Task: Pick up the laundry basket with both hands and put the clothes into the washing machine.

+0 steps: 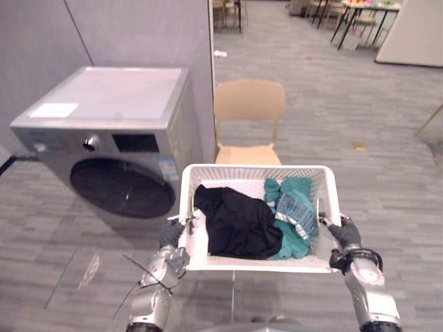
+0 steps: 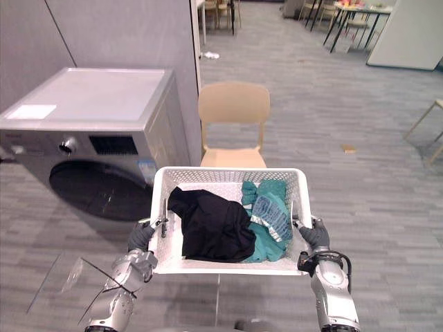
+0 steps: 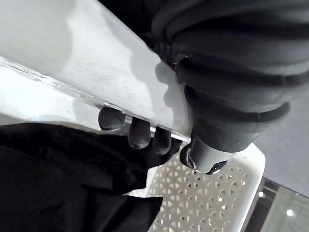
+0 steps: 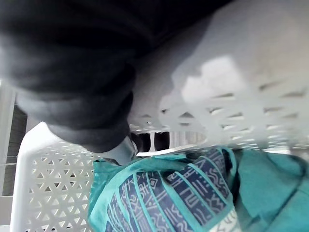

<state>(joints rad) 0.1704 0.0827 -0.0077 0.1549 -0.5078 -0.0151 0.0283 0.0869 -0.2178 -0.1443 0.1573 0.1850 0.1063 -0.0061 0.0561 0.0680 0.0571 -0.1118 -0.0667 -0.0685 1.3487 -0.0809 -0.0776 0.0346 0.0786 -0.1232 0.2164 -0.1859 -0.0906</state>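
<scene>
The left hand [image 1: 172,234] curls its fingers [image 3: 140,134] over the rim of the laundry basket [image 1: 256,168]. The clothes [image 1: 235,225] (black and teal) lie between the hands. The right hand [image 1: 344,233] grips the opposite rim, so the load rides level, I judge.

Silver-grey arms; dark ribbed covers wrap the left hand [image 1: 171,234] and right hand [image 1: 344,232]; fingertips [image 3: 140,134] dark.

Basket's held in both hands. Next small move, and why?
Probably move forward to the chair ahead, keeping the laundry basket level. The left hand and right hand grip its rim, the clothes lie inside, and the machine stands to the left, its door seemingly shut.
</scene>
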